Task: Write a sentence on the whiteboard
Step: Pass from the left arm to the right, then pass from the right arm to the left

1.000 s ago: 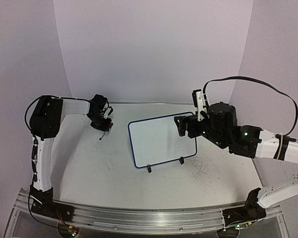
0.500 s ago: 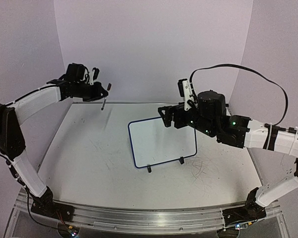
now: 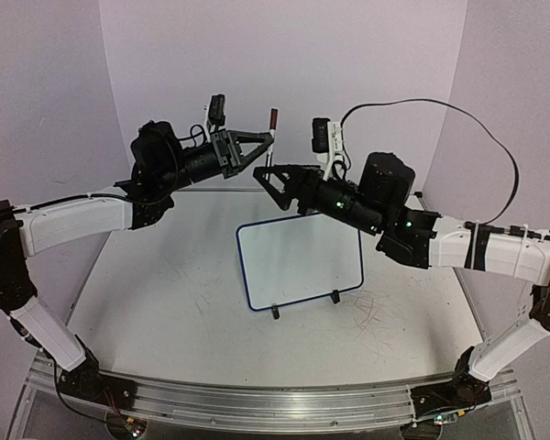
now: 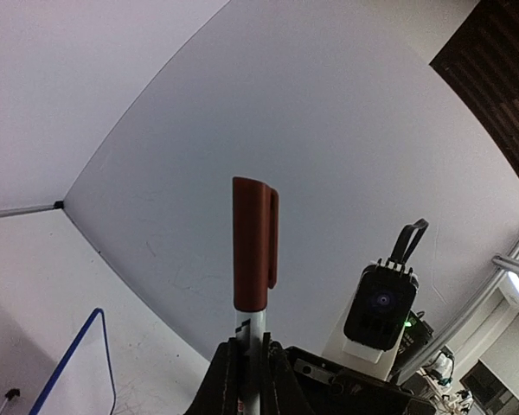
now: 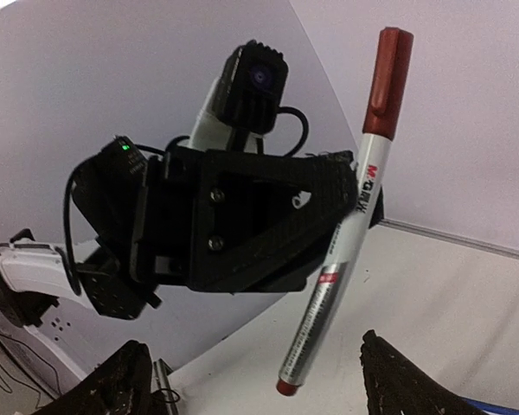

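Note:
My left gripper (image 3: 267,140) is raised high over the back of the table, shut on a silver marker (image 3: 269,147) with a red cap (image 3: 274,117) pointing up. In the left wrist view the marker (image 4: 254,246) rises straight out of the closed fingers (image 4: 222,380). My right gripper (image 3: 270,188) faces it from the right, open. In the right wrist view the marker's (image 5: 333,259) lower end hangs between the wide-apart fingers (image 5: 121,380), touching neither. The whiteboard (image 3: 241,266) stands on the table below, its face blank; no sentence shows.
Two black clip feet (image 3: 275,313) sit at the whiteboard's bottom edge. Faint scribbles (image 3: 376,307) mark the white tabletop to its right. A black cable (image 3: 458,119) loops above the right arm. The purple back wall stands close behind both grippers.
Both arms lifted off the table. The left gripper carried the marker up and right to the middle, cap up. The right gripper swung up and left to meet it.

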